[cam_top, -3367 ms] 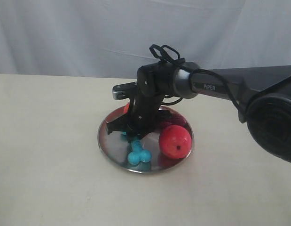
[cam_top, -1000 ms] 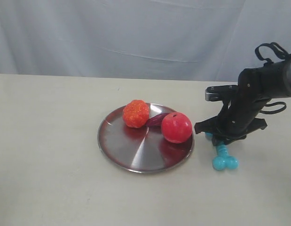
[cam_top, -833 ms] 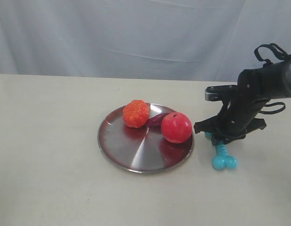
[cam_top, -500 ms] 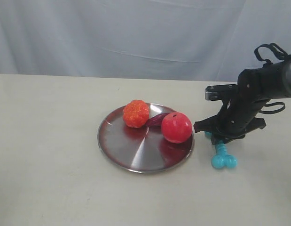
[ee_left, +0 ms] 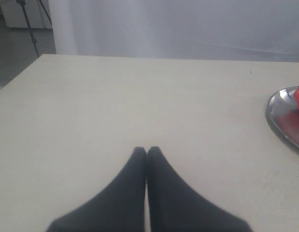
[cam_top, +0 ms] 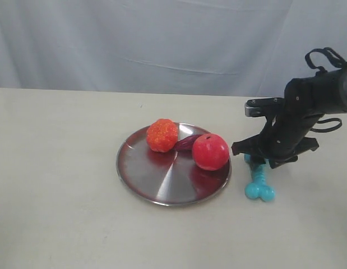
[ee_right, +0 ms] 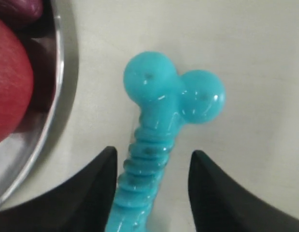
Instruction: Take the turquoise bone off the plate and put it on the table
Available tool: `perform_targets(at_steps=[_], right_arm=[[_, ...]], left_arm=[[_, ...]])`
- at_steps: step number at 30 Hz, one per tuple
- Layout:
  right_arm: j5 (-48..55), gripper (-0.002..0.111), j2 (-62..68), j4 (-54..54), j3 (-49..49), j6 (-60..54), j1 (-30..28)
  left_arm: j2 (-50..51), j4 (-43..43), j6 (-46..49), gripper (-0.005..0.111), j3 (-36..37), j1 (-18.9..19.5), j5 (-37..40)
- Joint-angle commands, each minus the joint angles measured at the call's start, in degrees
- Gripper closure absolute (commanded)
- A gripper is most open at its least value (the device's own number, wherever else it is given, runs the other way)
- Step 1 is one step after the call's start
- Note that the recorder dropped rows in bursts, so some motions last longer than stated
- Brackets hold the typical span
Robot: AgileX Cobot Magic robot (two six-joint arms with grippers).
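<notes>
The bone (cam_top: 259, 185) lies on the table (cam_top: 61, 196) just right of the plate (cam_top: 156, 182), apart from its rim, with one knobbed end toward the near side and the other tucked under the right gripper (cam_top: 259, 164). In the right wrist view that gripper (ee_right: 153, 151) stands with its jaws spread to either side of the bone's (ee_right: 159, 111) ribbed shaft. One finger (ee_right: 91, 193) is very close to the shaft and the other finger (ee_right: 221, 193) is clear of it, so nothing is clamped. The plate's rim (ee_right: 55, 72) and part of the red ball (ee_right: 9, 82) show beside the bone there. On the plate sit an orange ball (cam_top: 162, 135) at the far left, the red ball (cam_top: 210, 151) at the right edge, and a small purple thing (cam_top: 188, 142) between them, touching both. The left gripper (ee_left: 147, 151) hangs over bare table (ee_left: 115, 96) well left of the plate (ee_left: 279, 121), its two fingers pressed together with nothing between them. A white curtain (cam_top: 134, 45) hangs behind the far edge of the table.
</notes>
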Motion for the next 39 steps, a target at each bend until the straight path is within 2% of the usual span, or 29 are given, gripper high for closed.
perform_targets(at_steps=[1, 6, 11, 16, 23, 26, 35, 39], right_arm=[[6.65, 0.079, -5.69, -0.38, -3.36, -0.43, -0.33], [9.79, 0.109, -15.29, -0.47, -4.75, -2.04, -0.33], [8.10, 0.109, -28.39, -2.85, -3.91, -2.45, 1.45], [0.79, 0.109, -43.42, -8.28, 1.03, 1.26, 6.68], [-6.00, 0.109, -63.43, -8.67, 7.60, 4.64, 11.93], [-4.51, 0.109, -70.13, -10.49, 9.38, 4.64, 11.71], [10.37, 0.109, -88.66, -13.14, 10.56, 4.79, 11.71], [11.24, 0.109, -95.40, -13.14, 10.56, 4.79, 11.71]], left_arm=[[-0.07, -0.35, -0.24, 0.107, 0.15, 0.26, -0.31], [-0.07, -0.35, -0.24, 0.107, 0.15, 0.26, -0.31], [-0.07, -0.35, -0.24, 0.107, 0.15, 0.26, -0.31], [-0.07, -0.35, -0.24, 0.107, 0.15, 0.26, -0.31], [-0.07, -0.35, -0.24, 0.107, 0.15, 0.26, -0.31], [-0.07, -0.35, -0.24, 0.107, 0.15, 0.26, -0.31], [-0.07, -0.35, -0.24, 0.107, 0.15, 0.26, -0.31], [-0.07, -0.35, -0.24, 0.107, 0.15, 0.26, -0.31]])
